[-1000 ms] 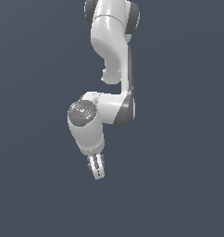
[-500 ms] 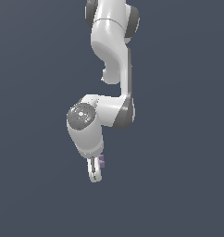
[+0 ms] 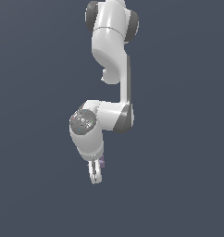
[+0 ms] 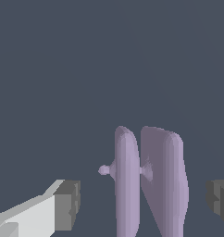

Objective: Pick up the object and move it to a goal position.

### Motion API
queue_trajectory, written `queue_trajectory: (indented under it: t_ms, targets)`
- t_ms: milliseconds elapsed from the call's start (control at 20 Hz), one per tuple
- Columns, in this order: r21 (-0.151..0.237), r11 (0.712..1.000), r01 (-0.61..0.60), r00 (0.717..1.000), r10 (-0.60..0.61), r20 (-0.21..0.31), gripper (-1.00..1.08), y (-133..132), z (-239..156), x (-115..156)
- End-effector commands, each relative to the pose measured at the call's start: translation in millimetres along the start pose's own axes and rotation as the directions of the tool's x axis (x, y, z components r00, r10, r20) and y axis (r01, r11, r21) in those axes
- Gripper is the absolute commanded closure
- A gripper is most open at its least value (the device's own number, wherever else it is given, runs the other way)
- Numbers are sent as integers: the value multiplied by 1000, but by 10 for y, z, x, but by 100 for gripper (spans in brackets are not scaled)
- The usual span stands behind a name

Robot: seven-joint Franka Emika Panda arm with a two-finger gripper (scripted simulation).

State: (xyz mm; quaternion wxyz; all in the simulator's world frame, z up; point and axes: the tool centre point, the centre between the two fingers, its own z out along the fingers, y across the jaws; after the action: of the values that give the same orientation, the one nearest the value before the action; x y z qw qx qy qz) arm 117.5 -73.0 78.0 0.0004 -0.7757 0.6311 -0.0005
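A plain dark slate-blue background (image 3: 178, 139) is seen across the whole exterior view, uniform in tone, with no edge, seam or horizon that can be made out in it. The same flat blue-grey background is shown in the wrist view, filling everything behind the foreground shapes. Whether this is a surface or open space cannot be told from either picture. No other thing apart from the task's is visible.
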Motion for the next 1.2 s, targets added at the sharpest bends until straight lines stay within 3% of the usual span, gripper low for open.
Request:
queue_trajectory:
  t_ms: [0, 450, 500, 1150]
  targets:
    - [-1, 1000, -1, 1000, 1, 0, -92, 9, 151, -5]
    - [-1, 1000, -2, 1000, 2, 0, -92, -4, 258, 2]
    - [-1, 1000, -2, 1000, 2, 0, 108, -4, 258, 2]
    - [-1, 1000, -2, 1000, 2, 0, 108, 3, 253, -5]
